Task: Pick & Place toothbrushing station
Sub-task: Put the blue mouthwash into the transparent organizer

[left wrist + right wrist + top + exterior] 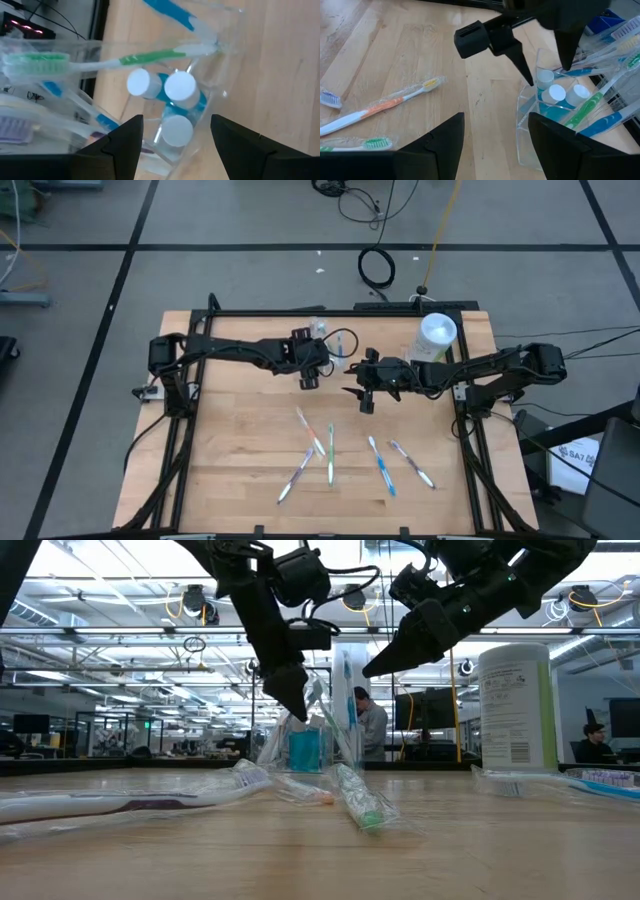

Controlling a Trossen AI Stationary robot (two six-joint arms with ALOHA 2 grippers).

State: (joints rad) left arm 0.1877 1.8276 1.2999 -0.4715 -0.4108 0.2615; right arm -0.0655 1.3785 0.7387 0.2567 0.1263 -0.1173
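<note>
A clear plastic holder (532,120) stands near the table's (240,450) 12 o'clock edge, holding 3 white-capped blue tubes (179,89) and several wrapped toothbrushes, among them a green one (100,61) and a blue one (605,122). The left gripper (309,376) hovers right over the holder, jaws released and empty. The right gripper (366,400) hangs just at the holder's 4 o'clock, jaws spread, also empty. 5 wrapped toothbrushes lie loose toward 6 o'clock, including an orange one (380,107). A white wipes canister (436,338) stands at 2 o'clock.
</note>
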